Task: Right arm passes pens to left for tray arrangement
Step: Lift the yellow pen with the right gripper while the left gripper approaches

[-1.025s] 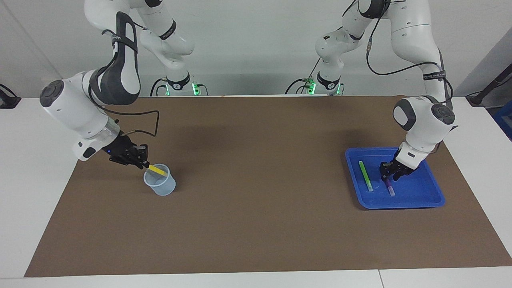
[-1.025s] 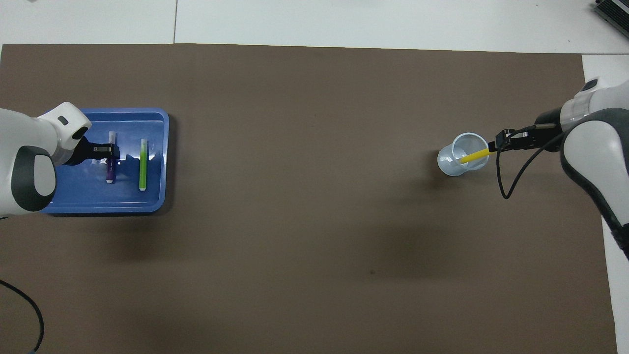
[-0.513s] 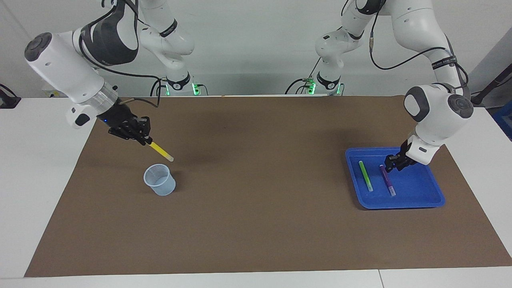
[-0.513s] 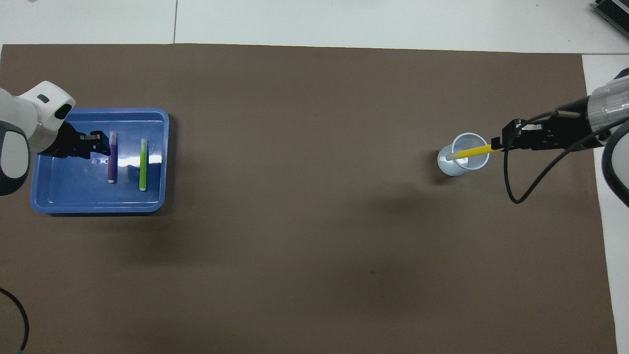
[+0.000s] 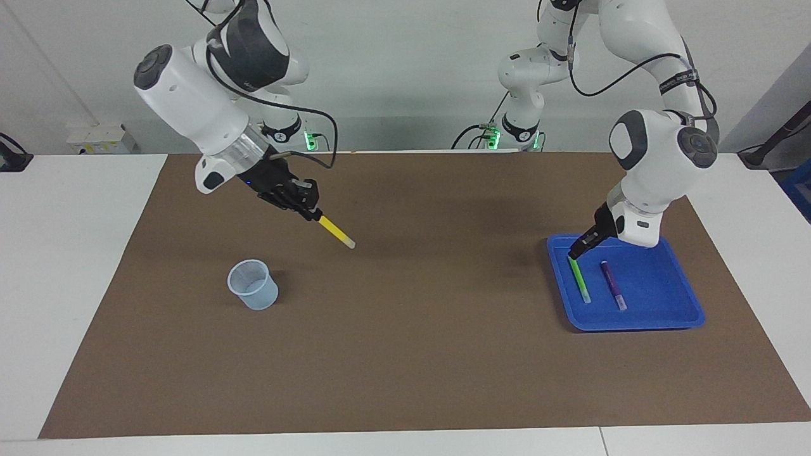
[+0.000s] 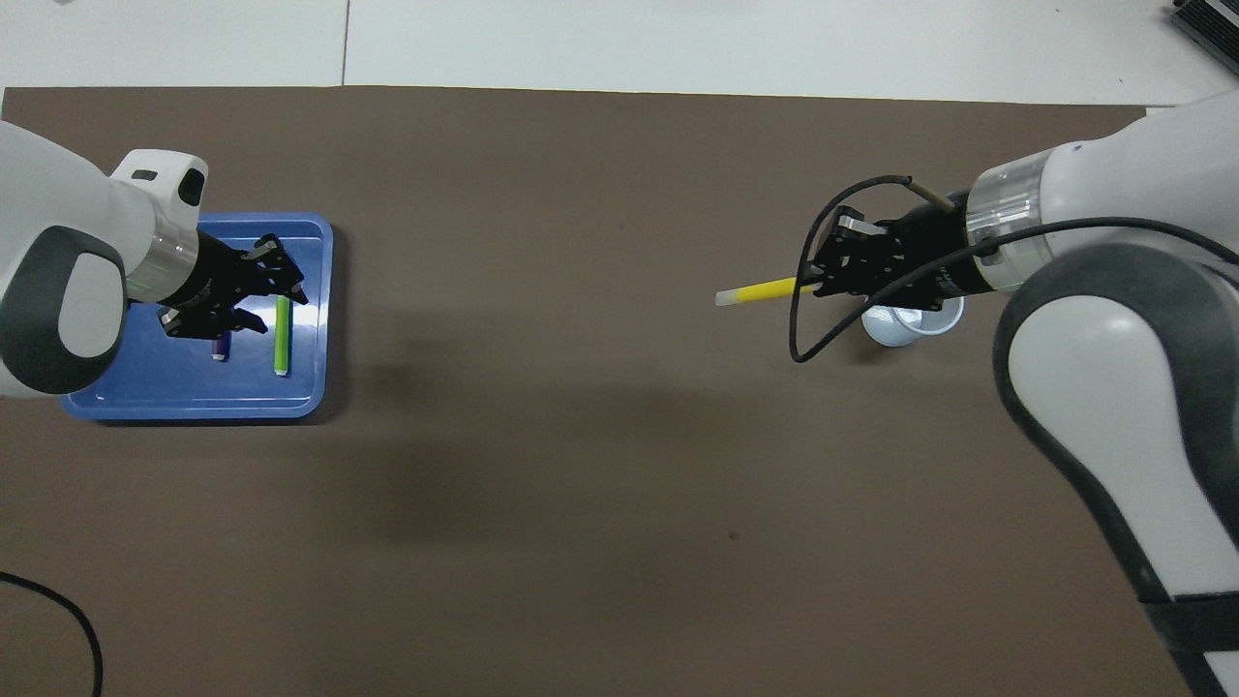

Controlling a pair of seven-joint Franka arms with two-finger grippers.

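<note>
Brown paper matting is spread over the white table, and nearly everything is found on it. A slim yellow marker pen with a pale cap is pinched in the right arm's black, blue-lit gripper, whose fingertips are pressed together on the pen's coloured end; the pen is held tilted in the air, cap downward, over bare matting toward the middle of the table. A small translucent pale-blue cup is left standing upright on the matting at the right arm's end, apart from the pen, and in the overhead view it is partly covered by the raised gripper and its loose black cable.

A shallow rectangular bright blue plastic tray is placed at the left arm's end. Inside it a green marker pen and a purple marker pen are laid side by side, apart, roughly parallel. The left arm's small black gripper is held over the tray's side nearest the table's middle, above the green pen's end, its fingers spread and empty.
</note>
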